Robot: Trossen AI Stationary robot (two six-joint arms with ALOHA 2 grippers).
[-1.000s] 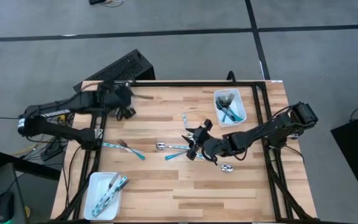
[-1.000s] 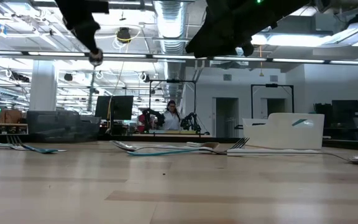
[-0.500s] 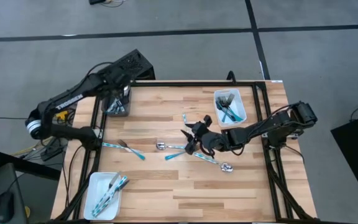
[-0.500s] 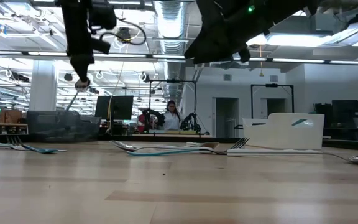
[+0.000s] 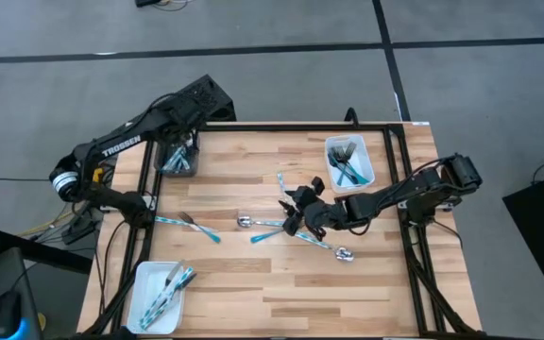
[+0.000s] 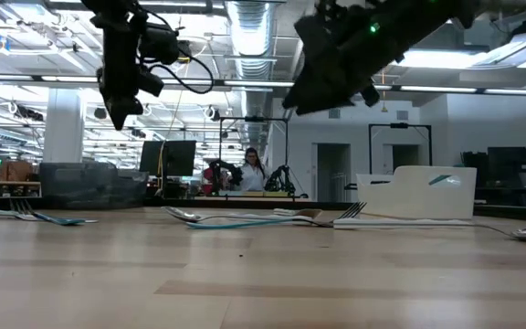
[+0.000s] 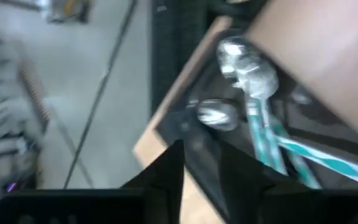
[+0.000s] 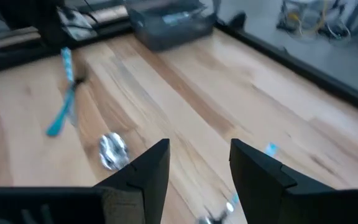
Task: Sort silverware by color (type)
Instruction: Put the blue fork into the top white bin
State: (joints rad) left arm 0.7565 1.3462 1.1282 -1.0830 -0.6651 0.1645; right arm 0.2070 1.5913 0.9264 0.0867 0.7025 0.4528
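Note:
Several teal-handled pieces lie flat on the wooden table: a fork (image 5: 187,225), a spoon (image 5: 244,222), another spoon (image 5: 345,253) and a piece (image 5: 280,179) farther back. My left gripper (image 5: 179,151) hangs open and empty over the dark grey bin (image 5: 176,162) at the far left. The left wrist view shows the gripper (image 7: 201,171) above spoons (image 7: 253,81) lying in the bin. My right gripper (image 5: 294,212) is open and empty above the loose pieces mid-table. Its wrist view (image 8: 201,165) shows a spoon (image 8: 112,151) on the table ahead of the fingers.
A white tray (image 5: 362,175) holding forks stands at the far right. Another white tray (image 5: 144,283) with teal-handled pieces stands at the near left corner. Bare wood lies along the near right part of the table. A person shows far off in the room (image 6: 251,169).
My left gripper has swung from over the table toward the far left corner and now stands over the dark bin. The spoon that hung below it half a second ago no longer shows there. My right gripper has drifted a little toward the far edge.

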